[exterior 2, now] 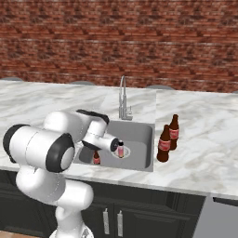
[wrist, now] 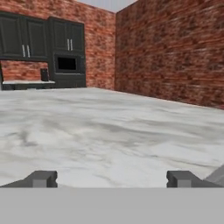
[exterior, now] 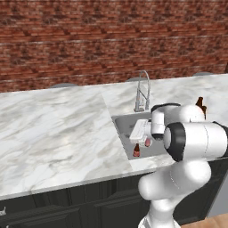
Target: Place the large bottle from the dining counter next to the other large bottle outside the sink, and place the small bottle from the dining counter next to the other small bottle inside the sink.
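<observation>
Hand empty over the sink, both pairs of bottles in place

The hand (wrist: 111,179) is spread wide and grips nothing, looking out level over the marble desk (wrist: 109,131). In the sink (exterior 2: 139,135) two small bottles (exterior 2: 120,149) stand near each other; two large bottles (exterior 2: 163,143) stand side by side on the desk just right of the basin, so the sorting looks finished.

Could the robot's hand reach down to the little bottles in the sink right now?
Probably yes. The hand is open and holds nothing, and both small bottles stand upright in the open sink just below the arm, with nothing covering them. The hand points sideways, so it would need turning.
</observation>
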